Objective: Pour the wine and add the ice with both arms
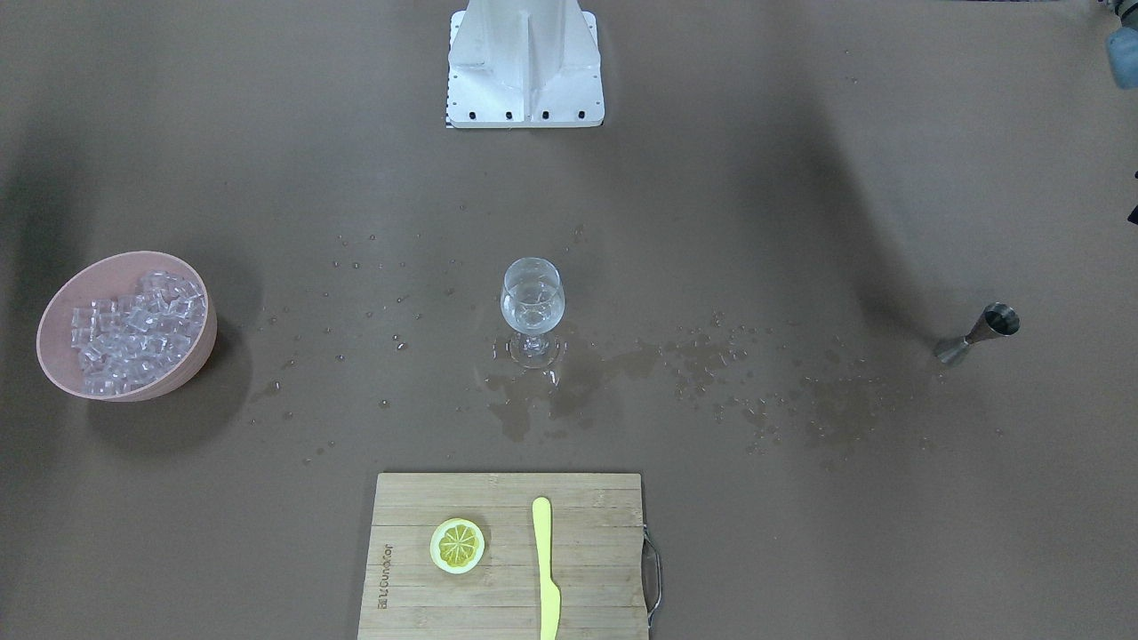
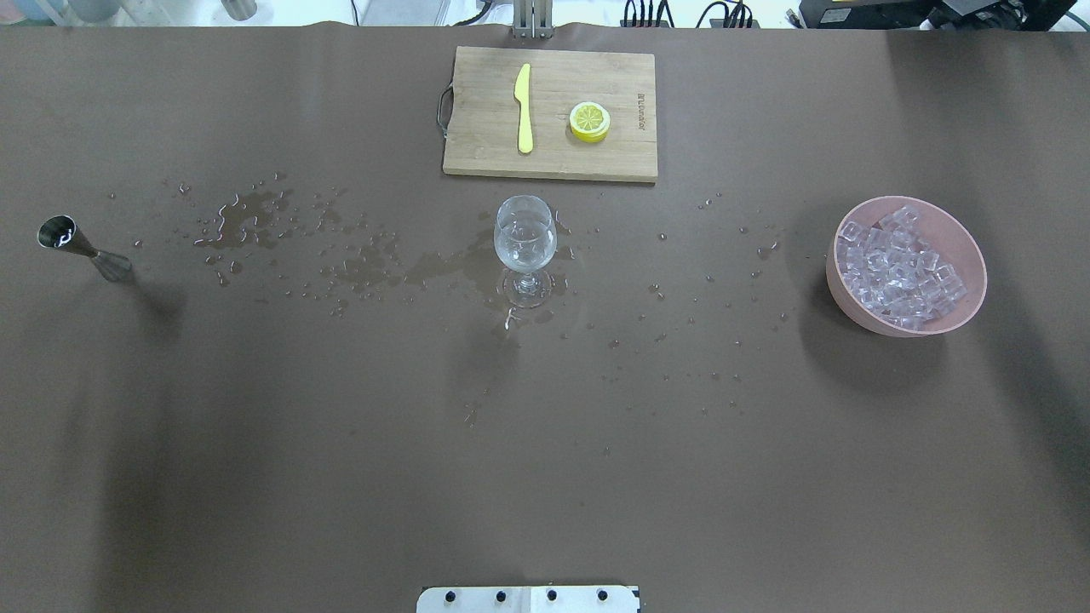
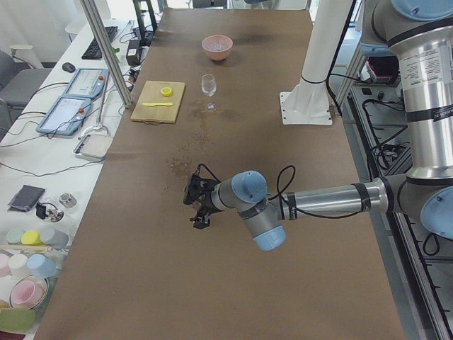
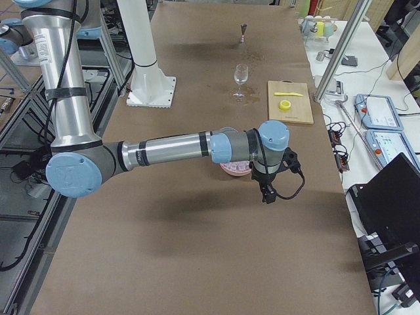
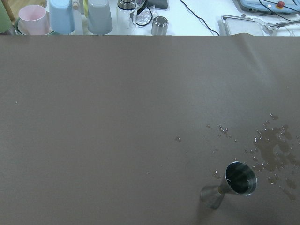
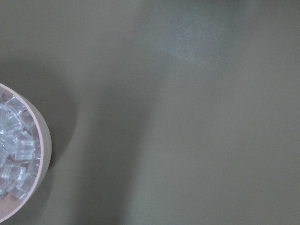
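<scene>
A clear wine glass (image 2: pixel 525 243) stands upright mid-table with a little clear wine (image 1: pixel 532 313) in its bowl. The ice (image 2: pixel 898 268) is piled in a pink bowl (image 2: pixel 971 302) on the robot's right; its edge shows in the right wrist view (image 6: pixel 40 154). A steel jigger (image 2: pixel 75 245) stands on the robot's left and is seen from above in the left wrist view (image 5: pixel 233 183). My left gripper (image 3: pixel 200 207) hangs over the table's left end. My right gripper (image 4: pixel 268 193) hangs just beyond the bowl (image 4: pixel 235 169). They show only in side views, and both are open.
A wooden cutting board (image 2: pixel 485 153) with a yellow knife (image 2: pixel 524 111) and a lemon slice (image 2: pixel 589 121) lies at the far edge. Water spots (image 2: pixel 255 217) spread left and right of the glass. The white base block (image 1: pixel 524 67) stands at the robot's side.
</scene>
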### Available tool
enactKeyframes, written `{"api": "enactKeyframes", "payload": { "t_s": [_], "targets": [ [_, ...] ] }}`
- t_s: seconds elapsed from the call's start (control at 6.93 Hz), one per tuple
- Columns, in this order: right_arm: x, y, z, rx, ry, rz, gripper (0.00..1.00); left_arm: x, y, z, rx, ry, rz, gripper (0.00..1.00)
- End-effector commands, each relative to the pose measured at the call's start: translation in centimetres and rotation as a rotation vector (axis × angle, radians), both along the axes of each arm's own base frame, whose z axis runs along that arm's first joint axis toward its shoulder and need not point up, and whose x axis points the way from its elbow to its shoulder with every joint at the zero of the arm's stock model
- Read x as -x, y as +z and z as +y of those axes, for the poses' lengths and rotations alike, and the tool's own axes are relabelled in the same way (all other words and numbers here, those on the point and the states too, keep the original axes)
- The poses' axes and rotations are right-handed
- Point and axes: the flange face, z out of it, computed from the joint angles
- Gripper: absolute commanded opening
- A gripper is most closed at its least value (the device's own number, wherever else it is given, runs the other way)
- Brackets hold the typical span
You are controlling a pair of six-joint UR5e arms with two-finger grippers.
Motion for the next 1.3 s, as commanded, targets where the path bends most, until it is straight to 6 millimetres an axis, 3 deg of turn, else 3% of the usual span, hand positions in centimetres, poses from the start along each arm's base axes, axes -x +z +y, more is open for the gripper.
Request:
{"api": "enactKeyframes", "payload": {
  "t_s": [0.0,0.29,0.58,0.72,0.87,1.15],
  "targets": [
    [0.2,-0.3,0.0,-0.002,-0.004,-0.023,1.0,-4.0,0.2,-0.5,-0.023,-0.011,-0.002,0.98],
    [0.6,-0.5,-0.1,-0.008,-0.011,-0.032,1.0,-9.2,-0.4,-0.1,-0.094,0.01,-0.011,0.97],
    [0.7,-0.7,-0.1,-0.009,-0.013,-0.032,1.0,-11.0,0.1,1.3,-0.14,0.013,-0.03,0.97],
    [0.7,-0.8,-0.1,-0.011,-0.013,-0.032,1.0,-13.5,0.3,2.0,-0.164,0.007,-0.059,0.97],
    [0.7,-0.8,-0.2,-0.012,-0.013,-0.032,1.0,-14.8,0.7,2.1,-0.173,-0.014,-0.087,0.97],
    [0.8,-1.2,0.0,-0.016,-0.015,-0.048,1.0,-14.7,4.0,1.0,-0.16,-0.111,-0.162,0.97]
  ]
}}
